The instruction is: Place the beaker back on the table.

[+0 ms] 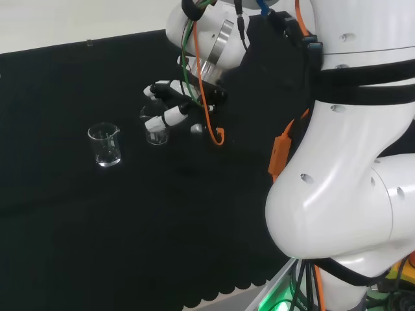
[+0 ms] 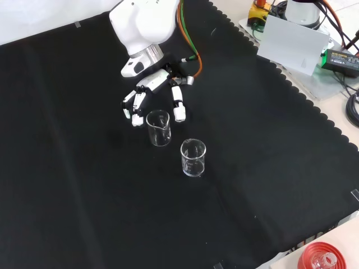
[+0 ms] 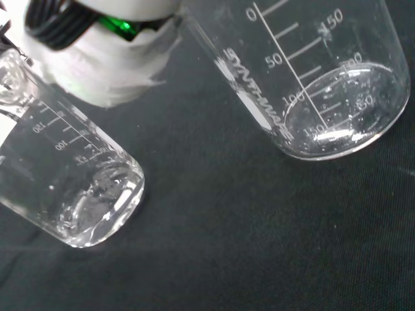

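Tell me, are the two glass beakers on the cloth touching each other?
Apart. The front view shows bare black cloth between the beaker by the hand and the other beaker.

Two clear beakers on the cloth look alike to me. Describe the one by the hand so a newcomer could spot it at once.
In the front view, follow the white arm down to the hand on the black cloth. The near beaker stands upright right at its fingertips. The other beaker stands apart, lower and to the right in that view, well clear of the fingers.
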